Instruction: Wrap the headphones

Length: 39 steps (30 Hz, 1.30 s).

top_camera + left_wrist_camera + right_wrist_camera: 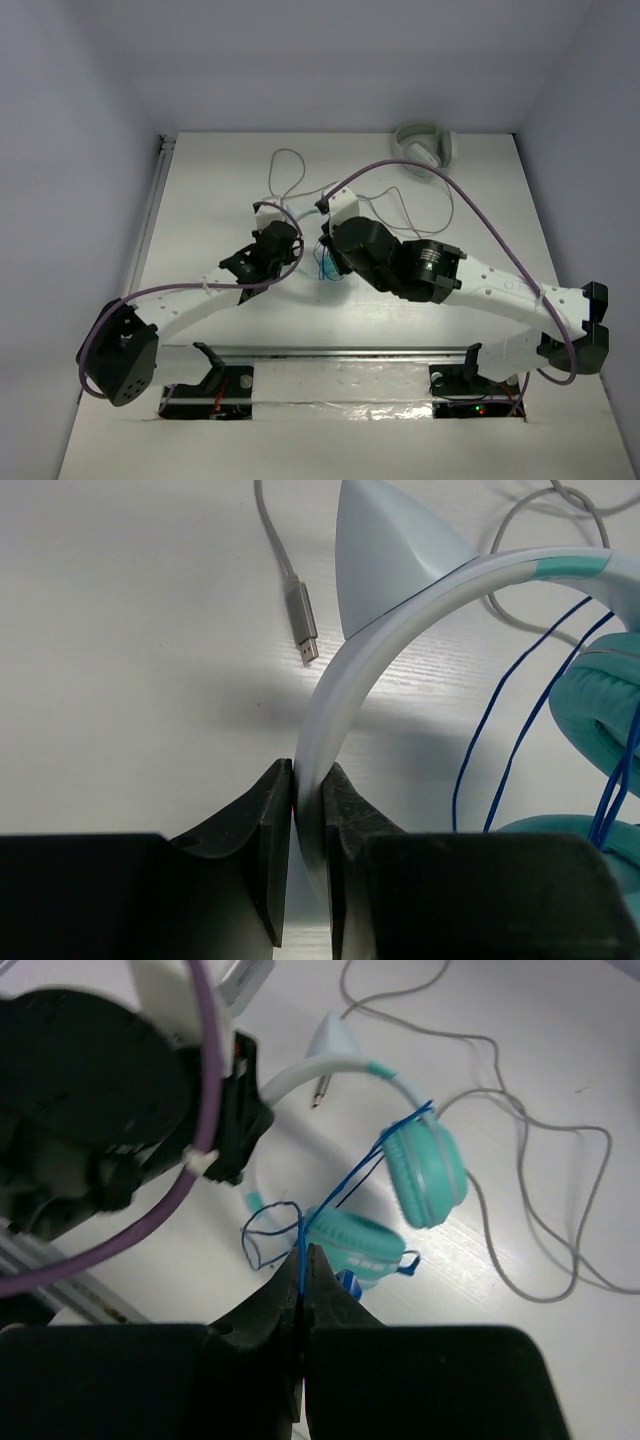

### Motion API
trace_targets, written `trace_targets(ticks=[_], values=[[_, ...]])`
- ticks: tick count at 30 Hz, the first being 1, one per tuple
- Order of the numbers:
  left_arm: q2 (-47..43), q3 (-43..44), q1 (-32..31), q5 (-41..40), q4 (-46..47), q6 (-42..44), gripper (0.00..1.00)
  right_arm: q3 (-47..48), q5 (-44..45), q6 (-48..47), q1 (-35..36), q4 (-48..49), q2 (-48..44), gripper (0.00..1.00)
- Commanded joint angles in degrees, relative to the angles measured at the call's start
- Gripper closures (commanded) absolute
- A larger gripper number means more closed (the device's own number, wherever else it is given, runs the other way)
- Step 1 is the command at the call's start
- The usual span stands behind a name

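Observation:
The headphones are held up over the white table between my two arms, with teal ear cups (pixel 432 1172), a white headband (pixel 400 610) and a thin blue cable (pixel 497 715). My left gripper (pixel 308 785) is shut on the headband, which rises from between its jaws and arches right toward one ear cup (pixel 600 695). My right gripper (pixel 303 1260) is shut on the blue cable (pixel 300 1235) just in front of the nearer ear cup (pixel 357 1240). Loose loops of cable (pixel 262 1232) hang left of its tips. From above, the arms hide most of the headphones; only some blue cable (pixel 325 265), part of a teal ear cup and bits of the headband show.
Grey-white headphones (pixel 426 148) sit at the table's back edge. Their grey cable (pixel 290 165) trails across the far half of the table, and its metal plug (pixel 302 620) lies just left of the headband. The left arm (pixel 100 1110) fills the right wrist view's upper left.

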Motion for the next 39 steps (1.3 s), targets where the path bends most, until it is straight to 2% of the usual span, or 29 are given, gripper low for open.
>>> trace_targets(ticks=[1,6,11,17,22,26,30,34,39], values=[[-3.98,-0.52,-2.76,-2.42,3.82,-1.50,1.00,1.62,3.07,-3.45,-3.51,4.78,-1.57,1.00],[-6.52,-2.19,-5.32,-0.93,3.82,-1.06,1.00,0.39,4.65,-5.21,-8.70,8.81,-0.52,1.00],[-6.01,-2.64,-5.94,1.27,4.44,0.44,1.00,0.03,-0.09,-5.12,-13.98,12.96,-0.17,1.00],[-4.33,-1.49,-7.26,2.41,4.61,1.58,1.00,2.76,-0.36,-6.18,-18.28,13.57,2.55,1.00],[-6.79,-1.14,-7.26,6.10,5.31,3.16,1.00,-1.09,-3.69,-3.28,-24.69,16.64,2.12,1.00],[-10.57,-0.44,-7.26,6.55,3.65,6.06,1.00,-4.62,-3.00,-1.78,-26.55,17.79,1.33,1.00],[-15.39,0.18,-7.26,11.01,2.68,7.82,1.00,-9.54,-2.91,0.76,-27.86,19.64,-0.69,1.00],[-19.09,0.09,-7.26,16.73,5.05,8.17,1.00,-13.32,-6.76,3.05,-28.40,20.77,-1.31,1.00],[-22.87,1.58,-7.26,16.66,4.79,7.12,1.00,-17.71,-13.01,6.21,-28.40,22.98,-5.43,1.00]])
